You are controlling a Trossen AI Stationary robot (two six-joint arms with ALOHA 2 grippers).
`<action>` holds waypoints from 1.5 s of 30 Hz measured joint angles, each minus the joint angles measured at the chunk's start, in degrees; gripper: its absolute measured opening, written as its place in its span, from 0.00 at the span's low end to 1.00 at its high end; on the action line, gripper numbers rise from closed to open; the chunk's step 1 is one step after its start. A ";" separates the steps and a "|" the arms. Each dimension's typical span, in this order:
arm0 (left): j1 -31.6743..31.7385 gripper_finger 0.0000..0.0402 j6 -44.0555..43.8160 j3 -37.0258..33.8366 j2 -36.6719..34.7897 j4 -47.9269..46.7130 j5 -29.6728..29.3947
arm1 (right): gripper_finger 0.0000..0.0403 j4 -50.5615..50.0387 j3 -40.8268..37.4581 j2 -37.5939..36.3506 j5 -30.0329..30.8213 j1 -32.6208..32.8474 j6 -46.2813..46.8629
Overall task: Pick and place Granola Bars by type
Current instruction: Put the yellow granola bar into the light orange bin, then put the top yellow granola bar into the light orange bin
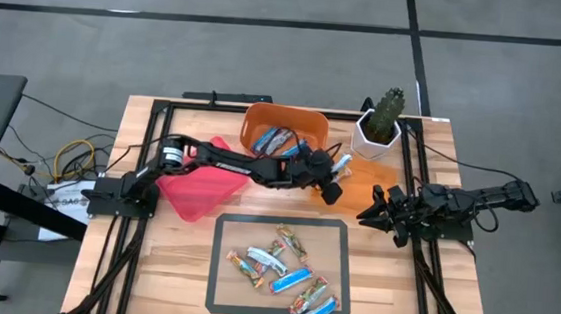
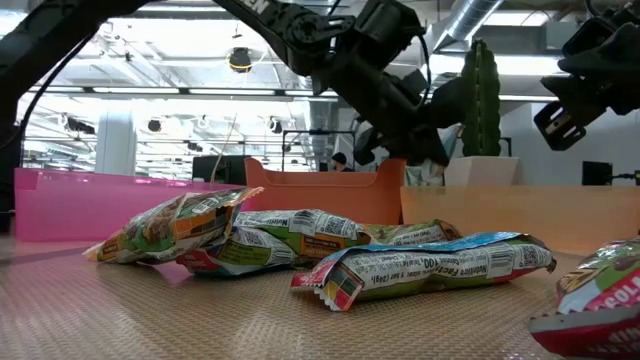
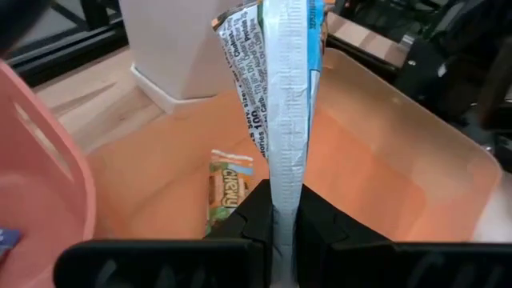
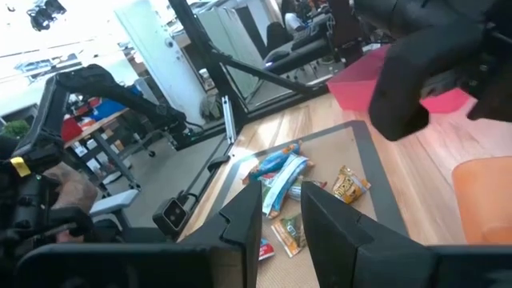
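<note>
While our left pincer hangs over the flat orange tray, it is clenched on a blue and white granola bar, which stands up on edge between the fingers. We judge the bar is gripped by one end so that it can drop freely into the tray. Directly below the pincer, one brown bar already lies on the tray floor. The deeper orange bin behind the pincer holds several more bars. Just beside the tray stands a white pot with a cactus.

Our right pincer waits with fingers spread and nothing between them, off to the tray's far side. Ahead of it, the unsorted bars lie clustered inside the taped rectangle on the bench, well apart from the left pincer. A pink bin sits beneath the left arm.
</note>
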 joint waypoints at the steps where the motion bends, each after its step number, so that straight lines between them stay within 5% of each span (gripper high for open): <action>1: -0.07 0.05 0.02 0.02 -0.02 -0.37 -0.75 | 0.20 0.02 -0.01 0.00 0.00 -0.01 0.00; 12: -0.11 0.06 0.04 0.02 -0.02 -1.60 -3.45 | 0.20 0.01 -0.01 0.00 0.00 -0.01 0.01; 25: -0.11 0.28 -2.71 0.02 -0.07 -1.75 -4.36 | 0.20 0.01 0.00 0.00 0.00 0.01 0.02; 34: -0.15 0.31 -2.10 0.02 -0.09 -1.58 -4.64 | 0.20 0.01 0.00 0.00 0.00 0.01 0.02; 45: -4.25 0.31 13.66 0.00 -0.81 4.86 -4.62 | 0.20 0.01 0.00 0.00 0.00 -0.01 0.02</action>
